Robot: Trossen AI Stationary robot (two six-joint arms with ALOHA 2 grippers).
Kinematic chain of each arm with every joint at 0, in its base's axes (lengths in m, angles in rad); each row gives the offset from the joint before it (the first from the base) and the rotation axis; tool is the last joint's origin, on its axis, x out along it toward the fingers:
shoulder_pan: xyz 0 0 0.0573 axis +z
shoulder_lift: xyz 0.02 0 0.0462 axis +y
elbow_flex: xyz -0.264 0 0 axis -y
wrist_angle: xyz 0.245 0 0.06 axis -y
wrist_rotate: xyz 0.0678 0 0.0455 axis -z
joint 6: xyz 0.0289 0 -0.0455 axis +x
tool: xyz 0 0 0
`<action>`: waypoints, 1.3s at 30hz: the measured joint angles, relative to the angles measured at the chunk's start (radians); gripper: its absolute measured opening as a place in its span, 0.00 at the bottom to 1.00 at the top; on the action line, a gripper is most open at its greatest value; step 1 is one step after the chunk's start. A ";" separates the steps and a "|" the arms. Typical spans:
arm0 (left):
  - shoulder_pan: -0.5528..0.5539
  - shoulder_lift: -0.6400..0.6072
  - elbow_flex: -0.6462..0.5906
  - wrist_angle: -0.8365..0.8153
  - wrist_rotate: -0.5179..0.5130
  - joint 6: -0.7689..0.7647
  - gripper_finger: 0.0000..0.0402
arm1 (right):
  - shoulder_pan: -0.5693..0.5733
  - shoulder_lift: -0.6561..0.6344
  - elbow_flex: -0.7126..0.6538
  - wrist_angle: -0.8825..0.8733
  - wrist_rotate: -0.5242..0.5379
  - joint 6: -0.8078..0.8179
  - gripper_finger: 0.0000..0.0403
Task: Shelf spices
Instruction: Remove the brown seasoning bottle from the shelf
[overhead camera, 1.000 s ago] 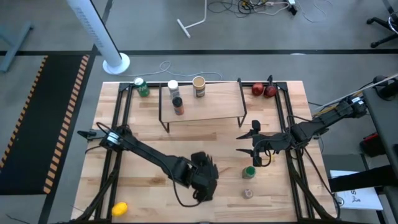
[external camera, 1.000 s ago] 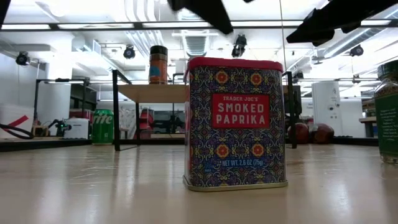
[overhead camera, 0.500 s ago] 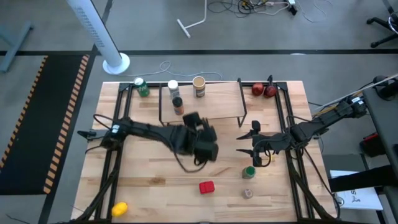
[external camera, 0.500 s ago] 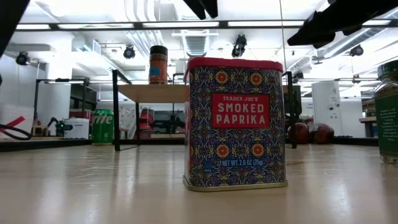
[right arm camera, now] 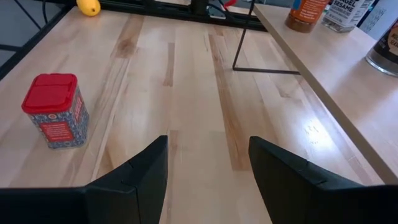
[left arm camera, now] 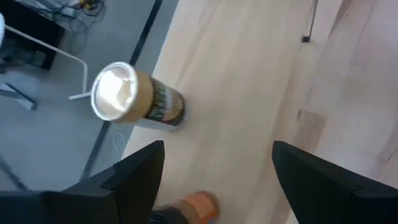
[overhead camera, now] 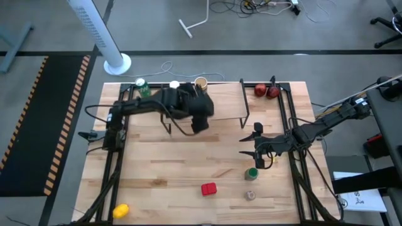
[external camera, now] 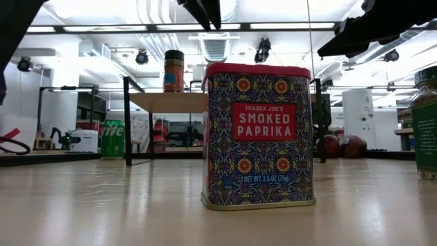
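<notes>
Standing on shelf (overhead camera: 220,107): tan tub (overhead camera: 201,83), jars.

Six spice containers show: on the shelf (overhead camera: 220,107), a white-capped jar (overhead camera: 174,85), an orange-brown jar (right arm camera: 306,14) and a tan-lidded tub (overhead camera: 200,82); on the worktop (overhead camera: 157,163), a red paprika tin (overhead camera: 208,188), a green-capped jar (overhead camera: 252,173) and a small grey-capped jar (overhead camera: 250,195). One green can (overhead camera: 142,85), two red fruits (overhead camera: 266,90), one lemon (overhead camera: 120,209).
</notes>
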 joint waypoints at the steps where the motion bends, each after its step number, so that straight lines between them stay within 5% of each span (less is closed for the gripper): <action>1: 0.016 -0.007 0.000 0.005 0.019 0.010 0.72 | 0.000 0.000 0.000 0.000 0.000 0.000 0.49; 17: 0.245 -0.019 0.000 0.064 0.210 0.222 0.85 | 0.000 0.000 -0.001 0.006 0.000 -0.002 0.49; 33: 0.394 -0.020 -0.002 0.100 0.417 0.231 0.95 | 0.000 0.000 -0.001 0.006 -0.010 -0.009 0.49; 39: 0.398 -0.015 -0.038 0.146 0.421 0.236 0.99 | 0.000 0.000 -0.001 0.013 -0.011 -0.009 0.49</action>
